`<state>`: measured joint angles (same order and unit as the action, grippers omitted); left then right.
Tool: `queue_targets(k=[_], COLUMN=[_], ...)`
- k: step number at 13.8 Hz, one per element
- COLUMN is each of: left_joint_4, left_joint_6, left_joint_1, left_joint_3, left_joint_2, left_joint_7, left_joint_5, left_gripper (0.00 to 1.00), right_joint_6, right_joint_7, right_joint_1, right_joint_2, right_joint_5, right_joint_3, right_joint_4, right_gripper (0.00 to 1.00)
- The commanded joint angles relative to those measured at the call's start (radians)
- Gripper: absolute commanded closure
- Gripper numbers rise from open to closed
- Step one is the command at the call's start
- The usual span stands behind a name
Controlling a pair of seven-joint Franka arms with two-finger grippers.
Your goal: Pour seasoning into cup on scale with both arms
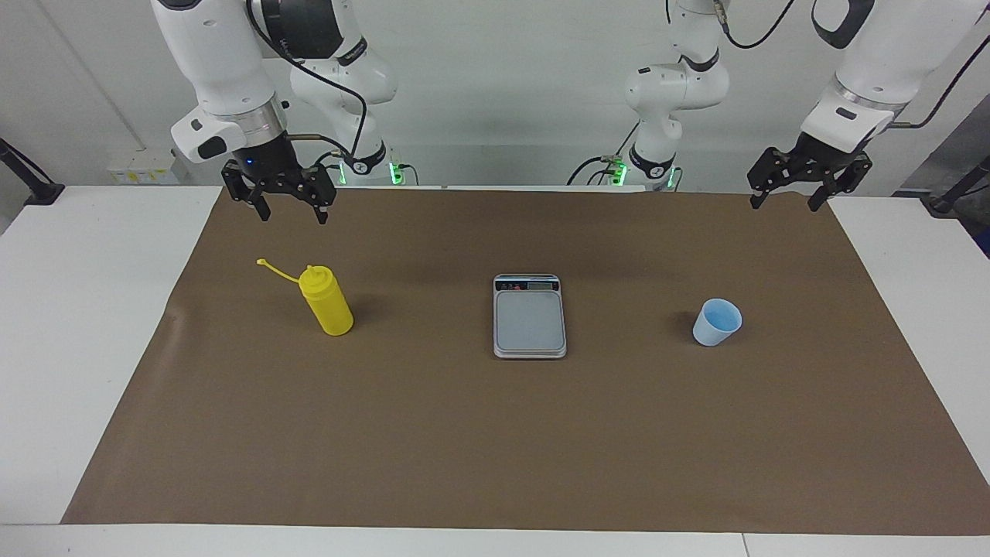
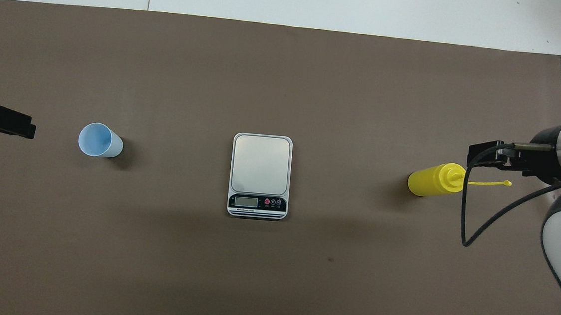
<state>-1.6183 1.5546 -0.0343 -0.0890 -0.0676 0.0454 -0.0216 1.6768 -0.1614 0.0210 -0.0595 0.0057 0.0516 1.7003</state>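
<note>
Brown paper mat [image 1: 495, 433] lies closest to your camera and covers most of the white table [image 1: 85, 325]; everything sits on it. Your right gripper [image 1: 292, 210] hangs with its fingers spread and empty, up in the air above the mat at the right arm's end, close to the yellow bottle [image 1: 329, 302]. That bottle stands upright toward the right arm's end, its cap strap [image 1: 274, 270] sticking out to the side. Your left gripper [image 1: 785, 203] also hangs spread and empty, over the mat at the left arm's end. The blue cup [image 1: 717, 322] stands upright at that end, well apart from the scale [image 1: 529, 316]. You see the scale's plate bare, midway between bottle and cup, display end toward the robots.
</note>
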Motion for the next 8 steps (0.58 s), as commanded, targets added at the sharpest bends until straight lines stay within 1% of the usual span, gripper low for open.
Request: queue_targets(k=[1,8], left_joint_4=[-0.040,-0.040], left_joint_6=[0.025,0.021], left_joint_1=[0.001,0.002], left_joint_3=[-0.003,-0.003], left_joint_2=[-0.032,-0.032], left_joint_7=[-0.005,-0.009], left_joint_5=[0.009,0.008], left_gripper=[0.00,0.00], right_joint_6=[-0.006,-0.006], right_joint_7=[0.019,0.019], right_joint_1=[-0.001,-0.015], right_joint_2=[-0.023,-0.022], right_joint_5=[0.000,0.000], right_joint_3=[0.002,0.002], right_joint_4=[0.021,0.021], right_gripper=[0.00,0.00])
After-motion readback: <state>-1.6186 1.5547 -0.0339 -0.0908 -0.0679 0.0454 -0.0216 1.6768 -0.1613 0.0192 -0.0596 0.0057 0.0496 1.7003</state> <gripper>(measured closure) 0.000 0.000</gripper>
